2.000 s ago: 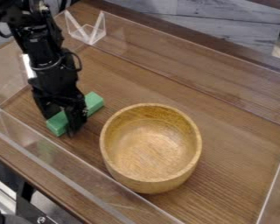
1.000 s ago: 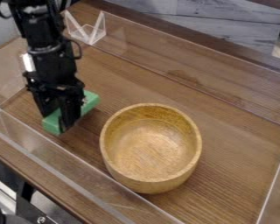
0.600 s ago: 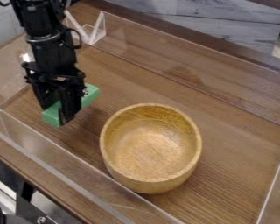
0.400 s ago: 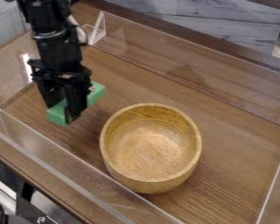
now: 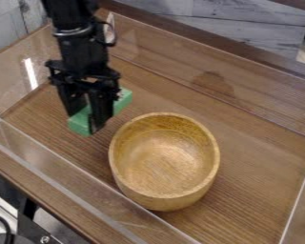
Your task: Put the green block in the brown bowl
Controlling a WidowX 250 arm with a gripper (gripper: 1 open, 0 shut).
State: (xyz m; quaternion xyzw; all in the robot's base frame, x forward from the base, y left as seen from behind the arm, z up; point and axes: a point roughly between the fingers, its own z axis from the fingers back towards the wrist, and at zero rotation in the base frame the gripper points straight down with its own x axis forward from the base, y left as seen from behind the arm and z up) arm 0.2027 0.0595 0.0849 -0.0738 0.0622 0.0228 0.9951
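The camera is showing the arm (image 5: 81, 30) reaching in from about eleven o'clock, with the gripper (image 5: 91, 116) at its lower end clenching the block (image 5: 99, 110). The green bar is lying between the dark fingers, partly covered by them, and its long side is slanting from roughly seven o'clock toward one. It is hanging at about ten o'clock from the bowl (image 5: 164, 189), beside the rim but not over the opening, and it appears to be hovering above the table (image 5: 244, 103) rather than resting on it. How high it is sitting against the rim, this single view is not telling clearly.

The bowl is standing upright at about six o'clock in the view, its inside showing bare wood. The white wire stand (image 5: 103, 31) is standing near twelve o'clock from the gripper, well apart from the bowl.

The pick looks done, and the carry seems to be the step in hand. The next move is calling for travel toward four o'clock, with the block staying high enough to pass the rim, until it is hanging over the middle of the bowl. Then it is a matter of lowering a little and opening the fingers. Going in too low would risk knocking the block against the rim or pushing the bowl.
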